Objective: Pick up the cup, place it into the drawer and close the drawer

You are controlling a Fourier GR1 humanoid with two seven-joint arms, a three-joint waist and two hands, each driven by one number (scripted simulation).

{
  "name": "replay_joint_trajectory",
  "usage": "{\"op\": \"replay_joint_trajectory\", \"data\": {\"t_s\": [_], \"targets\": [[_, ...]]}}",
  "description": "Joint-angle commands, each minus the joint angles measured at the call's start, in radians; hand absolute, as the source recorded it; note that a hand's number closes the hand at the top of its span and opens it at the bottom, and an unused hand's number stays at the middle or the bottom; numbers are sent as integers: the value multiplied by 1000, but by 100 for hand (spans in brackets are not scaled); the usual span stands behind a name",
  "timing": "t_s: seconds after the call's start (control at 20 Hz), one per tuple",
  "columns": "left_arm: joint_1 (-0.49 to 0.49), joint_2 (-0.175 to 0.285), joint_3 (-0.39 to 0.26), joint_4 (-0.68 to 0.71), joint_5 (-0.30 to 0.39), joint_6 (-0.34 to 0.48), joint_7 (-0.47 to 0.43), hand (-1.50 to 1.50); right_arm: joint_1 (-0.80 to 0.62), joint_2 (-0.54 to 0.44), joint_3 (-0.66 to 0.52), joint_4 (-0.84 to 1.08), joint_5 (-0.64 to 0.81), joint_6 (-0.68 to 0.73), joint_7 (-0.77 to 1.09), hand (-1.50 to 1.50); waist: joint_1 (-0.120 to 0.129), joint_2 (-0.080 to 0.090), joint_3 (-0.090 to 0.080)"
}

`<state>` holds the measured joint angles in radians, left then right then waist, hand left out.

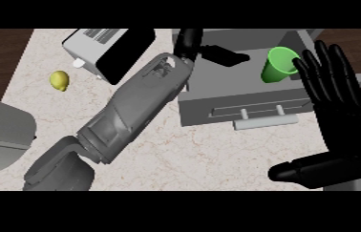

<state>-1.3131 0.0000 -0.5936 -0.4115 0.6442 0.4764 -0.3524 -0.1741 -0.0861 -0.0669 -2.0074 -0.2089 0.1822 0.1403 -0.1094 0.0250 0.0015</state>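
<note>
A green cup (279,65) lies tilted inside the open grey drawer (233,90), toward its right side. The drawer's front panel with a pale handle (264,122) faces me. My left forearm crosses the counter diagonally from the lower left. My left hand (189,41) hangs over the drawer's back left corner, fingers straight and thumb stretched right toward the cup without touching it. My right hand (328,102) is open at the right edge, fingers up, one fingertip overlapping the cup's right rim in the view.
A white and black appliance (106,49) stands at the back left of the marbled counter (211,154). A yellow lemon (60,80) lies left of it. A grey rounded object (14,131) sits at the left edge.
</note>
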Motion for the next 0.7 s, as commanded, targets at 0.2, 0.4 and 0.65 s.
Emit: {"op": "replay_joint_trajectory", "data": {"t_s": [0.2, 0.4, 0.65], "targets": [[9, 0, 59, -78, 120, -52, -131, -150, 63, -7, -35, 1, -93, 53, -21, -150, 37, -9, 0], [27, 0, 106, -117, 150, -99, -144, -150, 36, -62, -83, -21, -162, 71, 54, -150, 80, -21, -1], [83, 30, 151, -191, 137, -50, -106, -150, 107, -102, -83, -68, -147, 138, 20, 150, 102, -27, -1]]}}
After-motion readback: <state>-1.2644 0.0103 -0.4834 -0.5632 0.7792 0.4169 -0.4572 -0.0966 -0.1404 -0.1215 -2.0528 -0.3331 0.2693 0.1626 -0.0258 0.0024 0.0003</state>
